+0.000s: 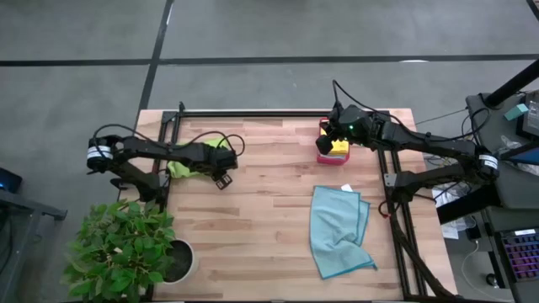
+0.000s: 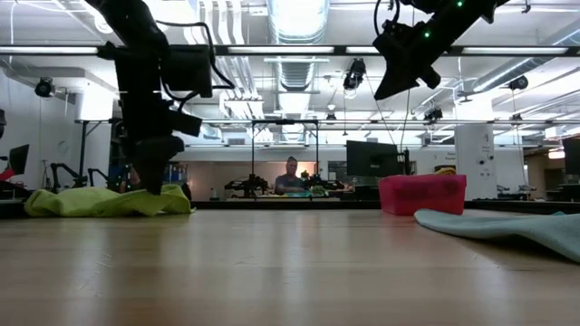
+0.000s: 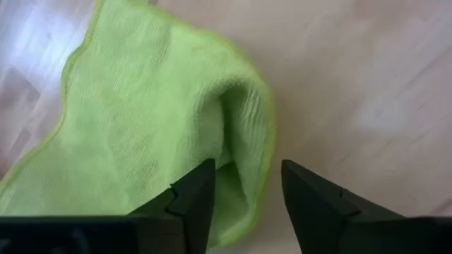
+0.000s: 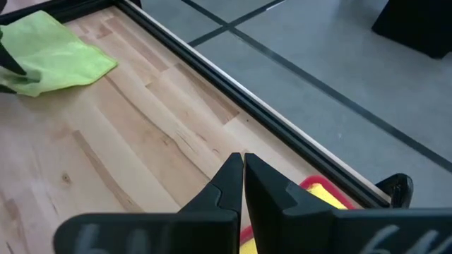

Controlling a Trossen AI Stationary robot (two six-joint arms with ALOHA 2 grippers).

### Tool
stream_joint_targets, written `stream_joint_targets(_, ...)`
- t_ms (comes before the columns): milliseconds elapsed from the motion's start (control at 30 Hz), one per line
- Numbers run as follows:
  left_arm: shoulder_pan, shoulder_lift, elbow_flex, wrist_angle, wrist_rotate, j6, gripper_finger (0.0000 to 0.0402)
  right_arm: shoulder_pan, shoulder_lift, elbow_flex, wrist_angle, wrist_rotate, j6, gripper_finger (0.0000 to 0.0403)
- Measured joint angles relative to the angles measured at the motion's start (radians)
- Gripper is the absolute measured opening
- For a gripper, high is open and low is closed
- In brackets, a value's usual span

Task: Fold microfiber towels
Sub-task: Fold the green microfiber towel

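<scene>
no readable writing shows on any of the cloths, the tray or the arms

the left tool (image 3: 244, 187) hangs over the lime green towel (image 3: 152, 127) near the 9 o'clock edge of the wooden counter (image 1: 269, 219); its fingers (image 3: 194, 194) stand apart, released, straddling a raised fold at the cloth's edge without pinching it. from the high view this towel (image 1: 178, 168) lies crumpled just beside the left arm's wrist, and in the low view it is a flat heap (image 2: 104, 201) under the dark arm

the right tool (image 4: 244, 180) is clenched with nothing between its tips, held above the pink-red tray (image 1: 324, 151) at about 1 o'clock on the counter. a yellow towel (image 1: 339, 146) sits in that tray

the light blue towel (image 1: 339, 231) lies loosely spread, partly folded over itself, toward 4 o'clock, well apart from both tools

a potted plant (image 1: 126, 248) stands at the 8 o'clock corner. in the low view a person (image 2: 290, 177) sits far behind the counter
</scene>
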Motion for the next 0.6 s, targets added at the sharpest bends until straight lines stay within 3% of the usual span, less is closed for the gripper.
stream_joint_targets(367, 0.0, 0.112, -0.001, 0.041, 0.007, 0.001, 0.0144, 0.0, 0.0, 0.0, -0.011, 0.0, 0.0, 0.0009)
stream_joint_targets(467, -0.002, 0.143, 0.011, 0.052, 0.007, 0.032, 0.0116, 0.0, 0.0, 0.0, -0.011, 0.0, 0.0, 0.0009)
stream_joint_targets(600, -0.002, 0.152, 0.017, 0.052, 0.008, 0.078, 0.0038, 0.0, 0.0, 0.0, -0.011, 0.0, 0.0, 0.0009)
